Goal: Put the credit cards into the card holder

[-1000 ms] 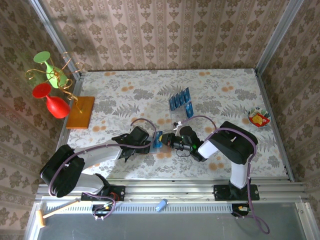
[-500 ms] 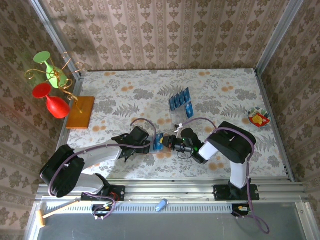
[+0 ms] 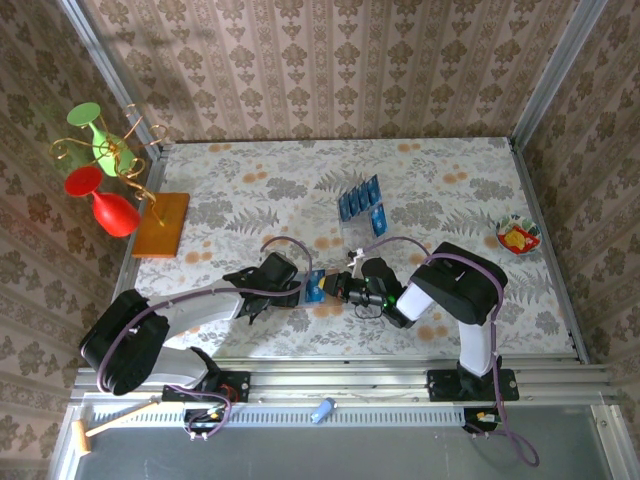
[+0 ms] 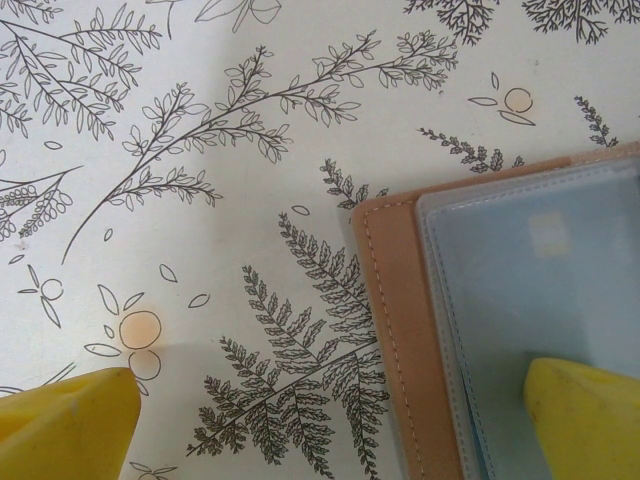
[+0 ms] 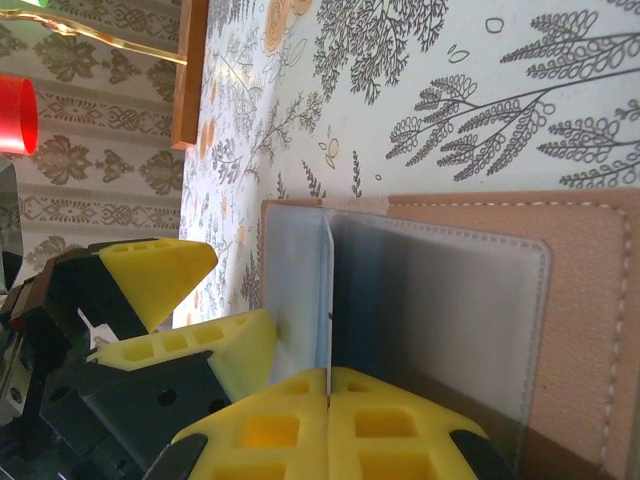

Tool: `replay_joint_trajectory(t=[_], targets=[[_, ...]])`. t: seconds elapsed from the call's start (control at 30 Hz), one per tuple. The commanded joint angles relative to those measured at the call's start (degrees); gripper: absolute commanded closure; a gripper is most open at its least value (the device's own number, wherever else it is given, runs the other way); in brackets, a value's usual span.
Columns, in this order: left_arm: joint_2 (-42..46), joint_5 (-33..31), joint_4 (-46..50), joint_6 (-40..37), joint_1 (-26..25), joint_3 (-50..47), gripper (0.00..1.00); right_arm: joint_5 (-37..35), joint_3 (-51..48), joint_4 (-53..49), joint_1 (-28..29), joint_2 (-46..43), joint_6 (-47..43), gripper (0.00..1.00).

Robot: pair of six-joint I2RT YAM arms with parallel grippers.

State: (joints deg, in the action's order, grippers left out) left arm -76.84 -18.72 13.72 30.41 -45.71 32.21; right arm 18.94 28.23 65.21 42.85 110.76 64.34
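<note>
The card holder (image 5: 585, 300) lies open on the tablecloth, reddish-brown with greyish pockets (image 4: 530, 270). My right gripper (image 5: 328, 385) is shut on one blue credit card (image 5: 327, 290), seen edge-on. The card's far end is at the pocket near the holder's fold. My left gripper (image 4: 330, 430) stands open over the holder's left edge, with one yellow fingertip (image 4: 590, 420) on the pocket and the other (image 4: 60, 425) over the cloth. In the top view both grippers meet at the card (image 3: 316, 284). Several more credit cards (image 3: 360, 203) lie farther back on the table.
An orange-brown board (image 3: 162, 223) with a wire stand, a red glass (image 3: 108, 207) and a green glass (image 3: 92, 128) sits at the left edge. A small patterned dish (image 3: 518, 236) is at the right. Wallpapered walls close in three sides.
My right gripper has hardly moved with the card. The left arm has not moved.
</note>
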Motion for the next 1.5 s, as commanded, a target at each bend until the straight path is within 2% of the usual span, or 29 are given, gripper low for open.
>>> replay_joint_trajectory(t=[0.0, 0.53, 1.47], targets=[[0.55, -0.62, 2.62, 0.52, 0.24, -1.15, 0.0, 1.1, -0.44, -0.17, 0.54, 1.36, -0.28, 1.0], [0.64, -0.62, 2.59, 0.62, 0.23, -1.13, 0.0, 1.47, -1.95, -0.26, 0.49, 1.43, -0.4, 1.0], [0.72, -0.44, 2.4, 0.79, 0.19, -1.36, 0.0, 4.09, 2.17, -4.37, 0.43, 4.33, -0.43, 1.0]])
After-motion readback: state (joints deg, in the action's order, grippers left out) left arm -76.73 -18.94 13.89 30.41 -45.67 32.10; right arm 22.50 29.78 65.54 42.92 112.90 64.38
